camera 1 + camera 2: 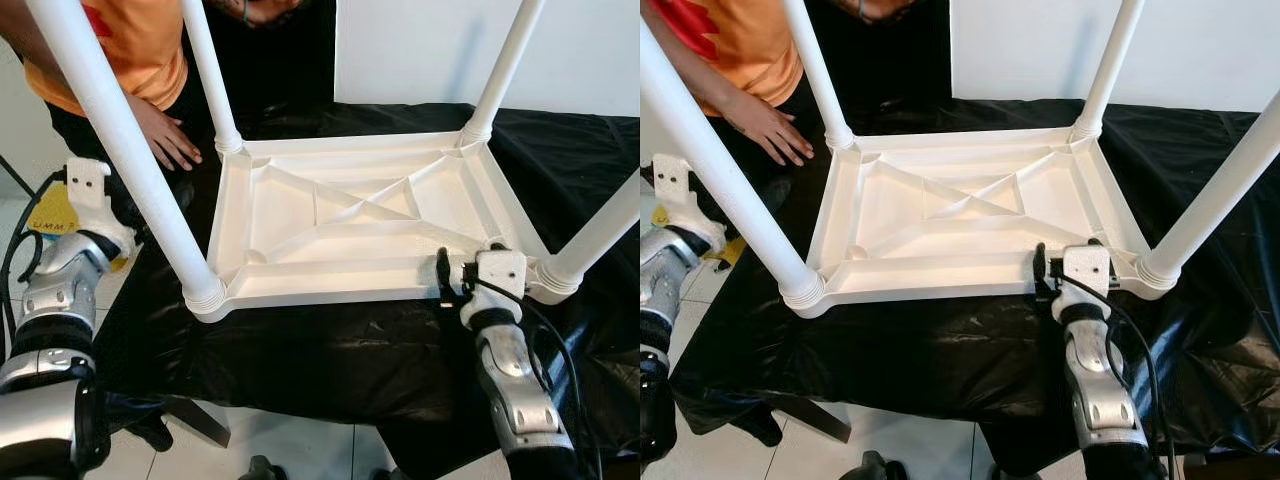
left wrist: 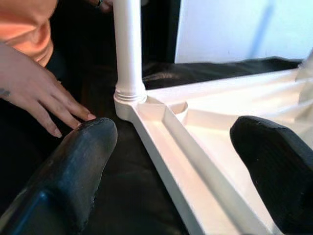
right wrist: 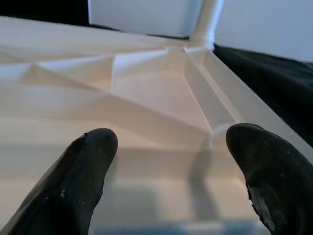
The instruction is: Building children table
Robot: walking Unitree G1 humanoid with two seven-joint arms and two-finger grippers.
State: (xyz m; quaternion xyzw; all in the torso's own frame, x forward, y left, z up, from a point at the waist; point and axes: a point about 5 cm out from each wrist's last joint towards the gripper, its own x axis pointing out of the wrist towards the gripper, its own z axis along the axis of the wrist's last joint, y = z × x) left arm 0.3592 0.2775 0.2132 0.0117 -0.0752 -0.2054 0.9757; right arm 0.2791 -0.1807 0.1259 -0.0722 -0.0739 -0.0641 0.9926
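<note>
The white plastic children's table (image 1: 350,215) lies upside down on a black-covered surface, ribbed underside up. Four white legs stand up from its corners: near-left leg (image 1: 130,160), far-left leg (image 1: 210,80), far-right leg (image 1: 500,75), near-right leg (image 1: 600,235). My right gripper (image 1: 448,276) is at the near rim close to the near-right corner, open, its fingers (image 3: 93,161) spread over the underside. My left gripper (image 2: 171,129) is open beside the table's left rim, with nothing gripped. Its white wrist mount (image 1: 90,190) sits left of the near-left leg.
A person in an orange shirt (image 1: 140,50) leans in at the back left, one hand (image 1: 165,135) resting on the black cover (image 1: 320,350) near the far-left leg. A white wall panel (image 1: 420,45) stands behind. Tiled floor (image 1: 290,445) lies below the front edge.
</note>
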